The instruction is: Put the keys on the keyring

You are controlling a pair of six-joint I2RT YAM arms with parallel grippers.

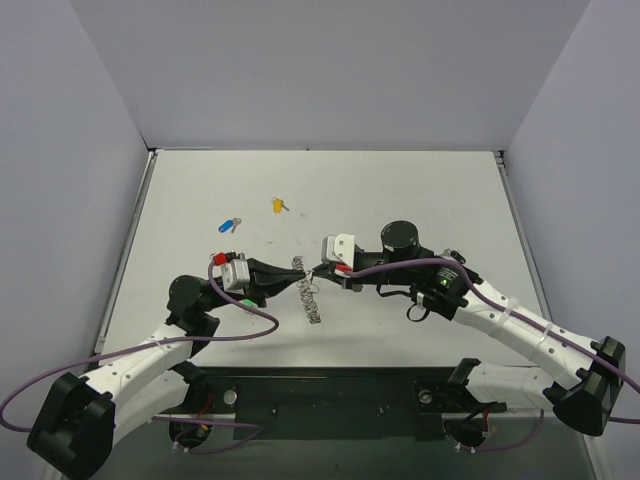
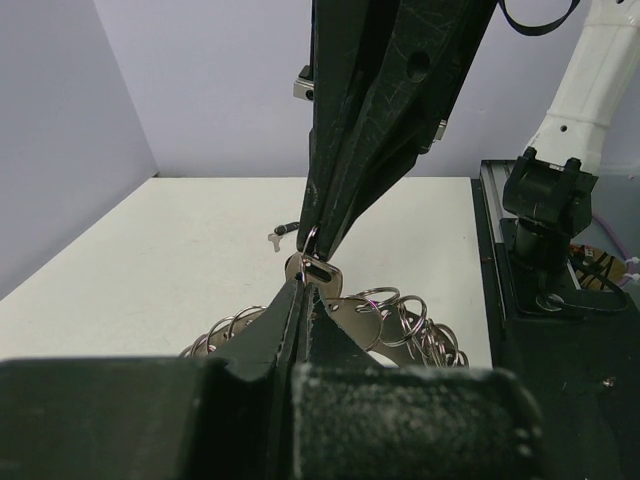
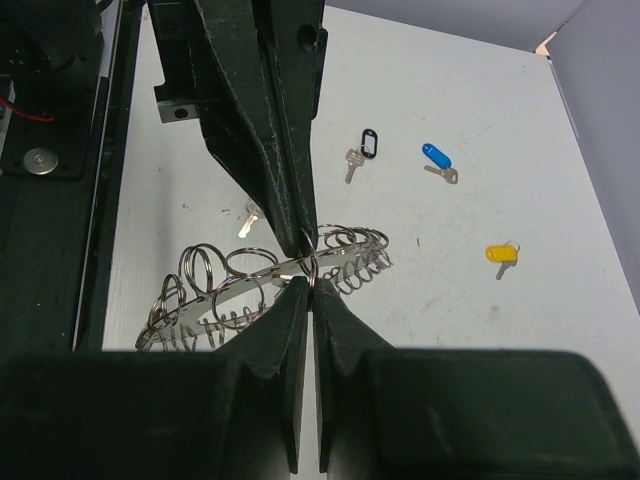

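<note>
With the left tool [image 1: 298, 282] and right tool [image 1: 322, 268] both pinched shut on the keyring [image 1: 312, 302], hold it steady without twisting.

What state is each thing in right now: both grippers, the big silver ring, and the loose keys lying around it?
Left gripper: shut, pinching the ring.
Right gripper: shut, pinching the ring right beside it.
Large flat silver beaded metal keyring: held between both grippers.
Small yellow-headed key: lying loose, untouched.
Small blue-headed key: lying loose, untouched.
Small black-tagged key: lying loose, untouched.
</note>
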